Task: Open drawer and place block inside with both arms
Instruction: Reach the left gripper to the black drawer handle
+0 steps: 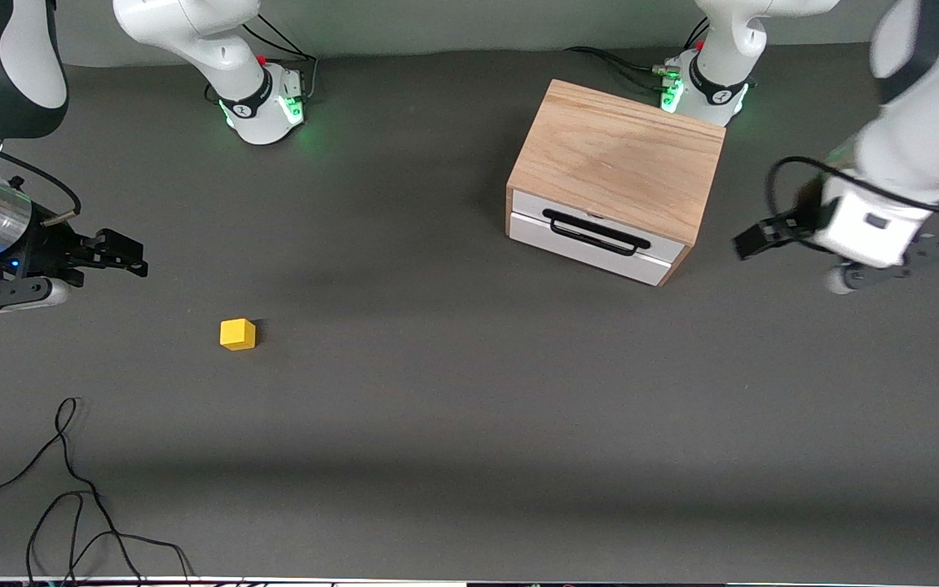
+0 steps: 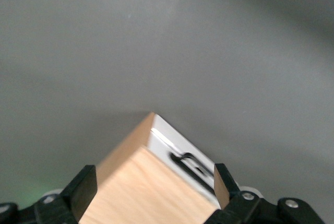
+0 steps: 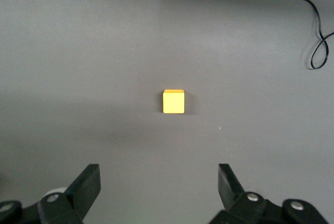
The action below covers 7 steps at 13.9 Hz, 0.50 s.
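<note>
Front view: left gripper beside the shut drawer, right gripper near the block, jaws apart.

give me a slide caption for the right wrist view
Open right claw hovers above the yellow block on the grey table.

block on table, drawer closed

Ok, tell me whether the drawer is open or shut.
Shut: the drawer front sits flush with the wooden cabinet, no inside showing.
</note>
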Each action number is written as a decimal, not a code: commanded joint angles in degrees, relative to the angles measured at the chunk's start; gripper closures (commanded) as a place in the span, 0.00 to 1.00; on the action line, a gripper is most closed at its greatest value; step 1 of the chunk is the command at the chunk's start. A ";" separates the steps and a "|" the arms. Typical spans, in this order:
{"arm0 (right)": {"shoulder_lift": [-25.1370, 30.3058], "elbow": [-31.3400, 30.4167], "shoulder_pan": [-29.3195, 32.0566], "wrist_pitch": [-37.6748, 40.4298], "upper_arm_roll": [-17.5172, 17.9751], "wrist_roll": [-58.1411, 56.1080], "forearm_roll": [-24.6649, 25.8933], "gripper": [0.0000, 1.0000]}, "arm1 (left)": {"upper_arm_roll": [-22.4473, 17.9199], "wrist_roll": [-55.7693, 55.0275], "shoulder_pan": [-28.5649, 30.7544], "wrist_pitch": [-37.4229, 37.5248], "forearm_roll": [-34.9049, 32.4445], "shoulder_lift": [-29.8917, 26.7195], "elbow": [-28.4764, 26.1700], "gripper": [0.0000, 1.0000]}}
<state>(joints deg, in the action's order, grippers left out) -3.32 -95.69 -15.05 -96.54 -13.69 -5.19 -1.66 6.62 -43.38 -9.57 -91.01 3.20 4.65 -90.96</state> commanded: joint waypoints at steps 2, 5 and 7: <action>-0.55 1.73 0.55 1.01 0.69 0.54 0.95 0.00 | -0.47 -29.39 -7.81 -0.65 0.14 3.77 3.93 0.00; -0.64 2.61 0.29 -0.22 0.86 0.01 3.67 0.00 | -0.47 -47.53 -13.87 -1.18 0.23 6.50 5.87 0.00; -0.64 2.53 0.20 -0.22 0.86 0.10 3.59 0.00 | -0.38 -53.27 -16.95 -0.84 0.49 7.91 5.79 0.00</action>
<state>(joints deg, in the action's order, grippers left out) -3.33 -94.54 -15.06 -96.79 -13.34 -5.20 0.61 7.02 -90.23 -23.47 -92.81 3.32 10.46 -87.25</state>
